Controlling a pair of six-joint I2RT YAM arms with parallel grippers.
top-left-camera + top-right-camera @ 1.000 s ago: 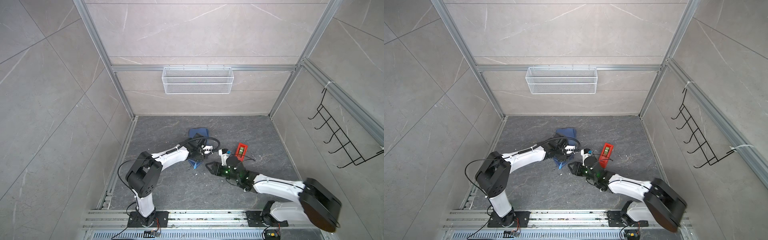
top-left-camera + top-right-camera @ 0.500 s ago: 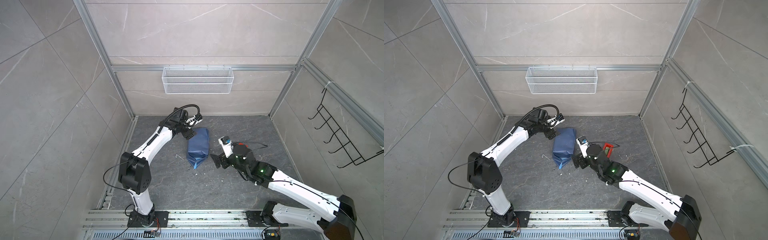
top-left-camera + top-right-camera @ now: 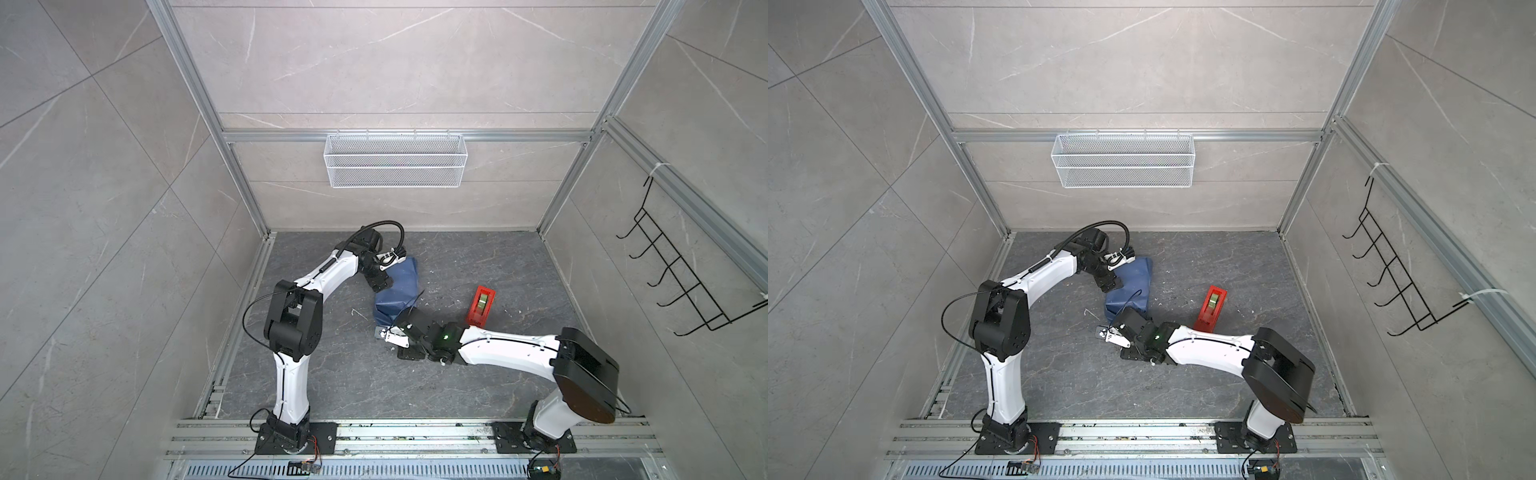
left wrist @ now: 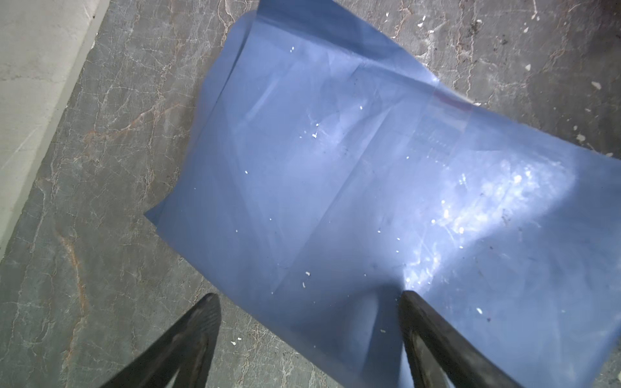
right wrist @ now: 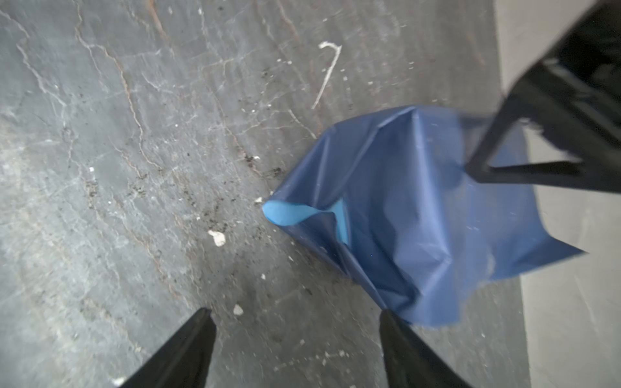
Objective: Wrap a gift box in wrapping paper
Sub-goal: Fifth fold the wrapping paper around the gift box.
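Dark matte blue paper (image 3: 397,286) lies in a creased, mounded bundle mid-bench, longer than wide, with soft folds and white specks across its top. At its near end a corner curls up to show the lighter blue face (image 5: 285,211), and the edge there is crumpled and ragged. The box is hidden in every view. The bench (image 3: 478,257) is grey veined stone, scuffed and littered with pale crumbs. The left hand (image 4: 307,295) stands open at the far end: one finger (image 4: 423,322) touches the paper where creases gather, the other sits over bare stone just beside the straight edge. The right hand (image 5: 295,311) is open too, low at the near end, one finger at the ragged edge. A red tape dispenser (image 3: 481,305) stands well apart, leaving bare bench around the bundle.
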